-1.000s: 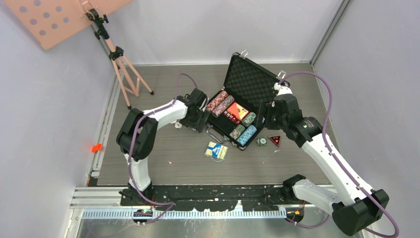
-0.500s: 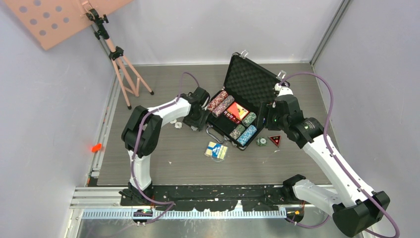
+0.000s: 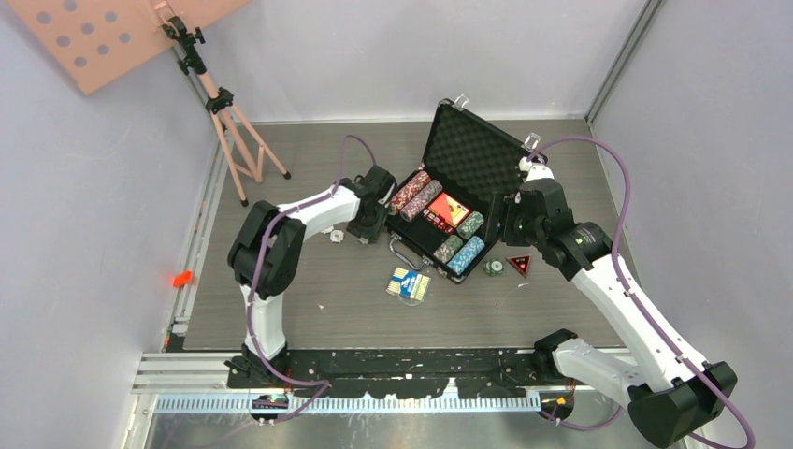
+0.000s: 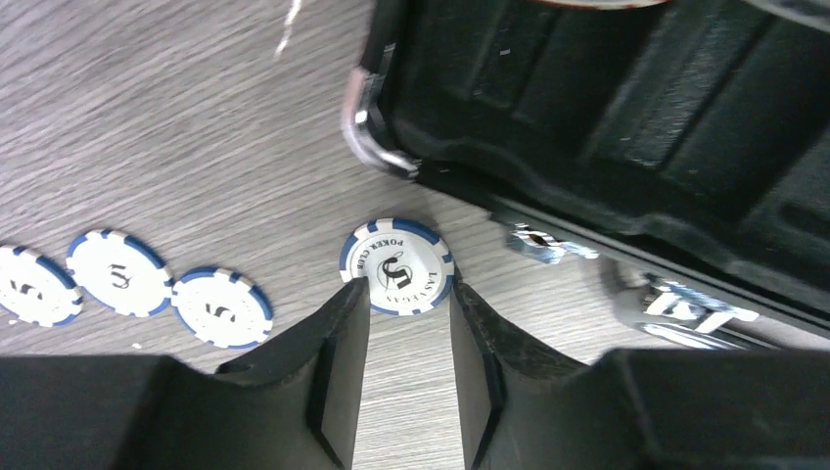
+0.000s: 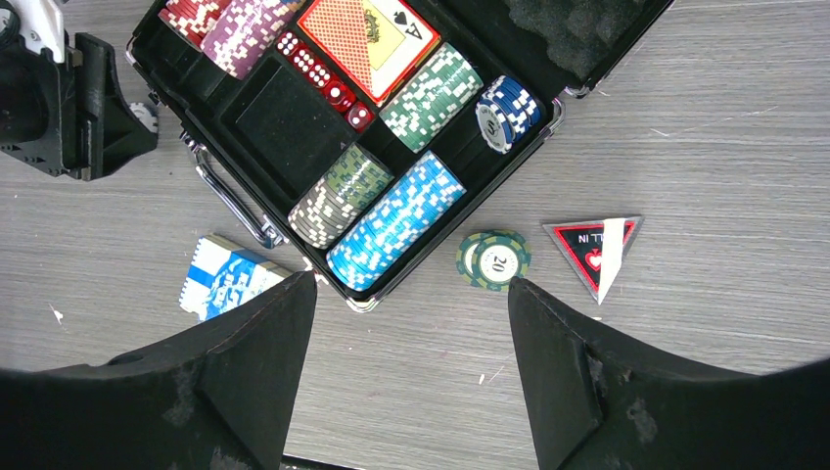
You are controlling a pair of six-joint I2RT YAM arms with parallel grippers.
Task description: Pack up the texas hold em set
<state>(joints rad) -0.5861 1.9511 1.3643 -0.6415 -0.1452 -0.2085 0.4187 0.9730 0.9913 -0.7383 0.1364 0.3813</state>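
The black silver-trimmed briefcase (image 3: 465, 161) lies open, with its base (image 5: 279, 113) holding rows of chips (image 5: 396, 220), a red card deck (image 5: 377, 34) and red dice (image 5: 323, 73). My left gripper (image 4: 406, 294) is low over the table at the case's left side (image 3: 365, 223). Its jaws are narrowly open, the tips at either side of a white-and-blue chip (image 4: 396, 266) lying flat. Three more such chips (image 4: 220, 305) lie to its left. My right gripper (image 5: 411, 294) hovers wide open and empty over the case's right front (image 3: 505, 217). A blue deck (image 5: 225, 279) and green 20 chips (image 5: 494, 259) lie on the table.
A red-and-black triangular piece (image 5: 592, 245) lies right of the green chips. The case handle (image 5: 230, 201) sticks out toward the blue deck. A pink tripod (image 3: 234, 122) with a pink board stands at the back left. Walls close in the table's far, left and right sides.
My left gripper has shifted slightly left, away from the case's side, and its elbow has swung right. The right arm has barely moved.
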